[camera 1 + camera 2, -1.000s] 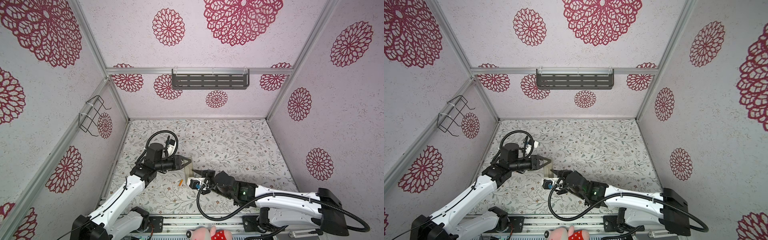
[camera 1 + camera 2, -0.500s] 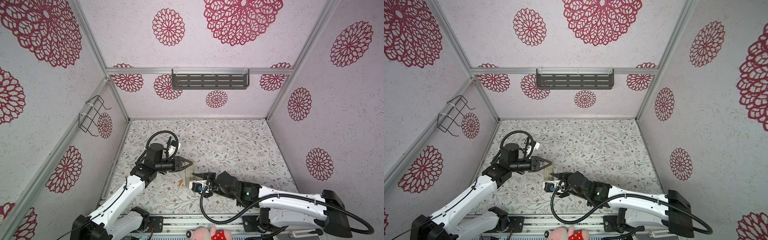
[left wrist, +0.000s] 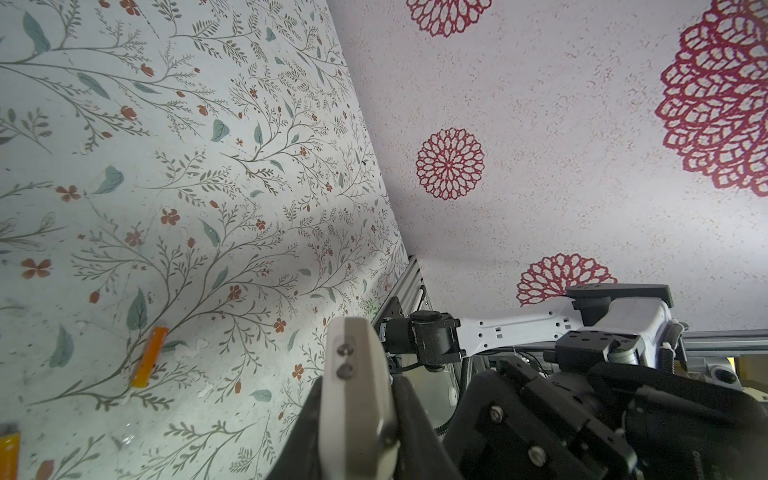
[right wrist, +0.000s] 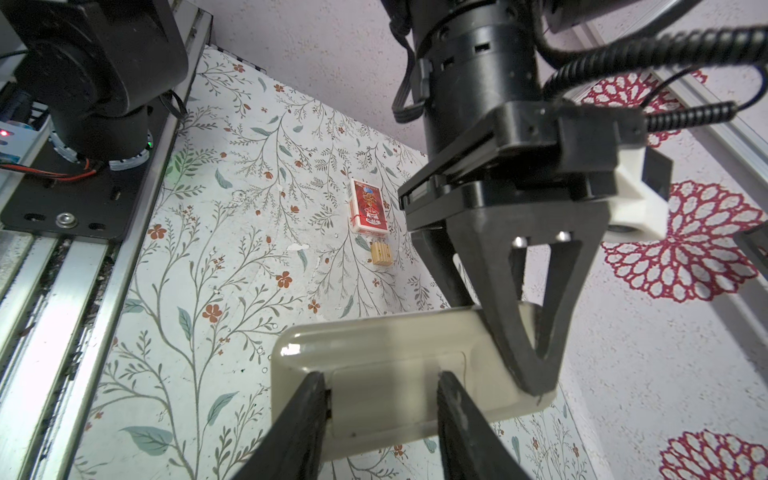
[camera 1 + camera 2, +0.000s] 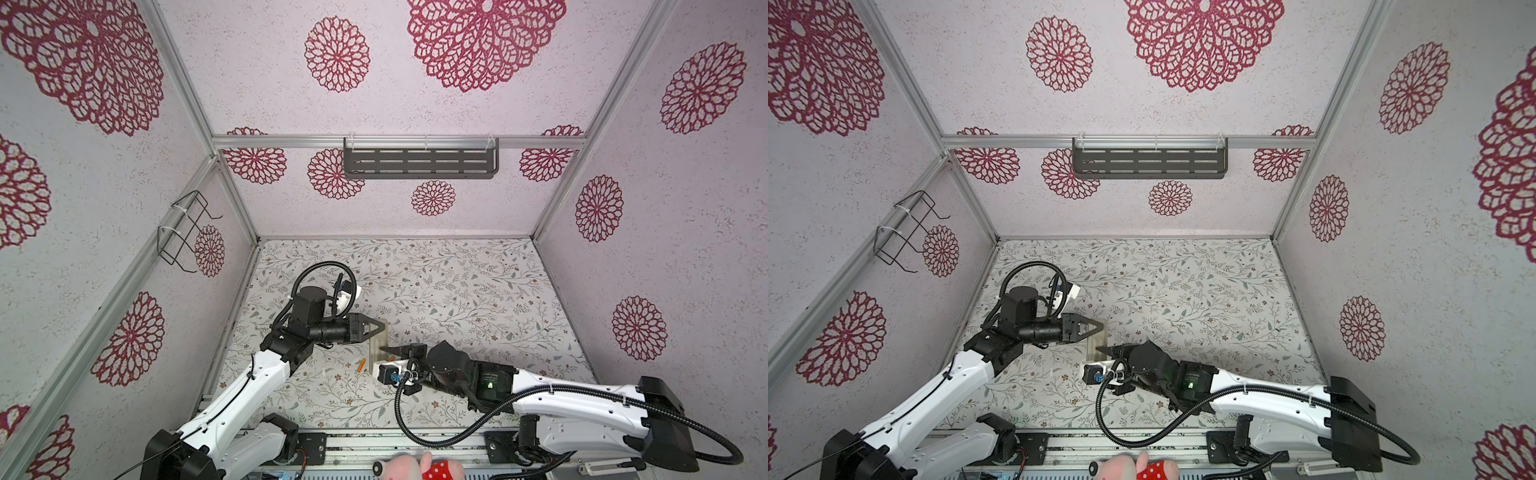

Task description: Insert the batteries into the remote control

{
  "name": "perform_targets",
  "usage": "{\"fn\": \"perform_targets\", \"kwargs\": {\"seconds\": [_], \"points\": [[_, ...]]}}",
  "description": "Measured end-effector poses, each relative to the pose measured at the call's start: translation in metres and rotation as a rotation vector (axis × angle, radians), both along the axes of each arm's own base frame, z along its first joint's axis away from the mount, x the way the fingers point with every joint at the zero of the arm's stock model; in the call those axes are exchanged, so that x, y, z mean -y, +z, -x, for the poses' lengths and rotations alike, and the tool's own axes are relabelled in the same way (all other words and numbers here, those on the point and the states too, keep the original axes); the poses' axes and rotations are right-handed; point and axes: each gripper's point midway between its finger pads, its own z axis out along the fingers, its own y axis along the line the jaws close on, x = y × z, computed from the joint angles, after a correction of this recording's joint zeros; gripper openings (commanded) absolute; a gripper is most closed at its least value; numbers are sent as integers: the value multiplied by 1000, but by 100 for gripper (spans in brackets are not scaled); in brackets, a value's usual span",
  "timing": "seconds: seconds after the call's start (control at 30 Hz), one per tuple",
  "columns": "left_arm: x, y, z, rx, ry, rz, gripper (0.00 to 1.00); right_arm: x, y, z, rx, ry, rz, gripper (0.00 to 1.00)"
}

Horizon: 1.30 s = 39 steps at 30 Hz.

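- The remote control (image 4: 386,353) is pinched by the left gripper (image 5: 380,329) above the table (image 3: 208,166).
- The right gripper (image 4: 379,376) is spread across its back panel (plain beige).
- The batteries (image 3: 149,356) are seen lying on the table.

- The desk (image 5: 457,286) has a pale cover printed with leafy twigs and small red flowers. In both top views it fills the lower middle of the frame.
- A first battery (image 5: 360,365), orange, lies flat and slanted on the print, lower centre-left in a top view.
- A second battery (image 3: 8,455), also orange, lies apart from it and is cut off by the frame edge in the left wrist view.
- A red printed card box (image 4: 368,208) lies flat on the desk.
- A small tan wooden block (image 4: 381,254) sits just beside one short end of the box.
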Motion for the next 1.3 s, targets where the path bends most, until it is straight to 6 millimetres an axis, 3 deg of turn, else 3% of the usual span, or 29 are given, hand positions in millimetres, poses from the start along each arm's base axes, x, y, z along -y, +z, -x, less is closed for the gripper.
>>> {"fn": "perform_targets", "kwargs": {"seconds": [0.43, 0.93, 1.3], "points": [[-1, -5, 2, -3, -5, -6, 0, 0, -5, -2, 55, -11, 40, 46], [0, -7, 7, -11, -34, -6, 0, -3, -2, 4, 70, 1, 44, 60], [2, -7, 11, -28, -60, 4, 0, -1, 2, 8, 66, 12, 33, 61]]}}
